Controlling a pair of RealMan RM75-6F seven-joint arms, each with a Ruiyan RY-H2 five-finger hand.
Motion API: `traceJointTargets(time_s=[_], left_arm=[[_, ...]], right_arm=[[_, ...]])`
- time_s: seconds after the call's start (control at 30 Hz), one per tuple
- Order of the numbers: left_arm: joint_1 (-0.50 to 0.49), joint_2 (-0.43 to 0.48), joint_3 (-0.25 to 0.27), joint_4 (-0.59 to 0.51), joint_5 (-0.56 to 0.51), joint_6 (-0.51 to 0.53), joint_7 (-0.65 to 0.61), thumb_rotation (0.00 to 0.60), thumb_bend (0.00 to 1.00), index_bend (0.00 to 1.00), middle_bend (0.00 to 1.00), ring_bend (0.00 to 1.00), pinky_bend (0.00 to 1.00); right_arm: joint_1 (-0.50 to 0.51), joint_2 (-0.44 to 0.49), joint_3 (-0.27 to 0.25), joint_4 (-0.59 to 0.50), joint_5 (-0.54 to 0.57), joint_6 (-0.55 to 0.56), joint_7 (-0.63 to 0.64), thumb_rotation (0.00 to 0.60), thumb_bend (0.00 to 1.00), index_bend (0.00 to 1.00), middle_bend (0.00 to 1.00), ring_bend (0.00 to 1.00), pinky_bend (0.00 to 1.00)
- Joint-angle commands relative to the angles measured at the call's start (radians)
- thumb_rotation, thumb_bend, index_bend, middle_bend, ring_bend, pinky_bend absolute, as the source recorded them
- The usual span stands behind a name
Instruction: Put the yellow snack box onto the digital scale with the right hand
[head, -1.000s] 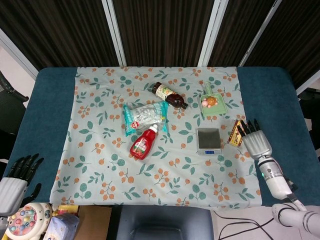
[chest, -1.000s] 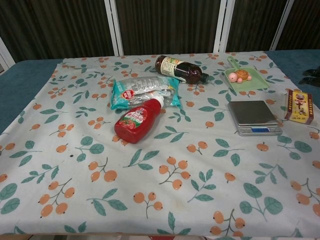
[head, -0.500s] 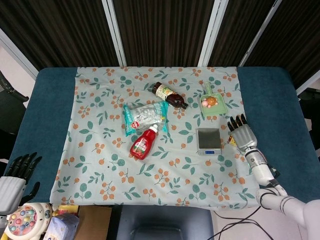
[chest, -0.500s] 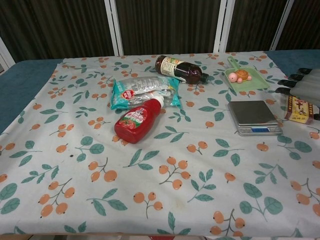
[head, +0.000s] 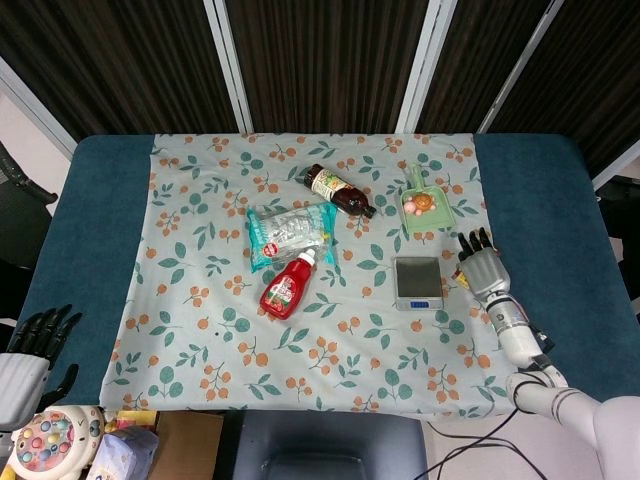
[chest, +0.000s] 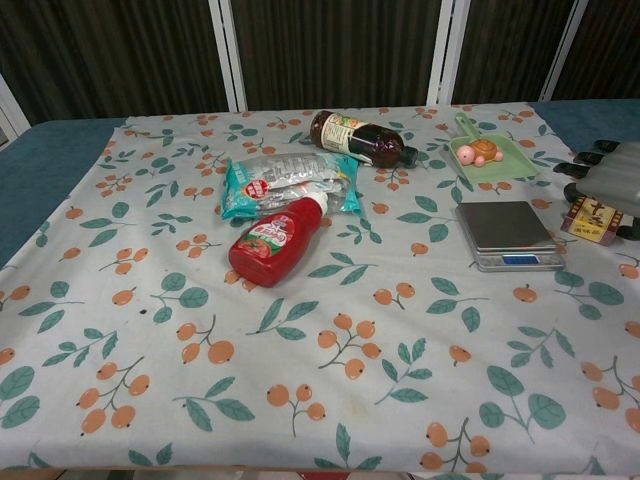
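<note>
**Op:** Since a second ago, right hand has come in from the counter's right edge and settled over the yellow snack box. Box was plainly flat beside the digital scale; now its front end looks tipped or lifted under my fingers.

**Obs:** Got it gripped?

**Op:** Fingers curl down on both sides of it in the chest view, so I judge it grasped, though the contact itself is hidden. Head view shows only the back of the hand covering the box. Box sits just right of the scale, not on it yet.

**Obs:** Left side?

**Op:** Left hand hangs low off the near left corner, fingers spread, holding nothing.

**Obs:** Risks?

**Op:** Near to far: a shallow hold could let the box slip out on the lift. Scale is light-looking; a low carry could knock its edge and shove it. Beyond it, the green dustpan with the toy turtle is near enough to clip on a wide swing. Ketchup bottle, snack bag and dark bottle lie well apart, no concern.
</note>
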Motion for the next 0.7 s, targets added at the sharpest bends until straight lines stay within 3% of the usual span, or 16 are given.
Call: traceJointTargets(time_s=[0.03, 0.1, 0.2, 0.4, 0.57, 0.7], left_arm=[[0.0, 0.0, 0.0, 0.0, 0.001, 0.001, -0.001, 0.6, 0.45, 0.0, 0.0, 0.0, 0.11], [0.001, 0.001, 0.0, 0.0, 0.001, 0.002, -0.002, 0.6, 0.45, 0.0, 0.0, 0.0, 0.11], [0.001, 0.001, 0.001, -0.001, 0.005, 0.004, -0.004, 0.6, 0.45, 0.0, 0.0, 0.0, 0.11], [0.001, 0.003, 0.006, -0.003, 0.018, 0.008, -0.003, 0.6, 0.45, 0.0, 0.0, 0.0, 0.11], [0.003, 0.008, 0.008, -0.007, 0.031, 0.022, -0.011, 0.6, 0.45, 0.0, 0.0, 0.0, 0.11], [0.006, 0.014, 0.011, -0.008, 0.041, 0.034, -0.023, 0.6, 0.45, 0.0, 0.0, 0.0, 0.11]], right_arm=[[-0.009, 0.013, 0.0, -0.007, -0.042, 0.034, 0.072, 0.6, 0.7, 0.93, 0.07, 0.0, 0.0], [-0.017, 0.034, 0.0, -0.026, -0.066, 0.062, 0.112, 0.6, 0.74, 0.99, 0.09, 0.0, 0.0], [-0.034, 0.087, 0.0, -0.08, -0.102, 0.12, 0.148, 0.6, 0.79, 1.0, 0.1, 0.0, 0.0], [-0.064, 0.229, 0.02, -0.29, -0.138, 0.239, 0.136, 0.6, 0.91, 1.0, 0.14, 0.0, 0.0], [-0.062, 0.298, 0.029, -0.492, -0.148, 0.277, 0.051, 0.6, 0.91, 1.0, 0.14, 0.0, 0.0], [-0.042, 0.279, 0.03, -0.59, -0.065, 0.245, -0.104, 0.6, 0.91, 1.0, 0.14, 0.0, 0.0]])
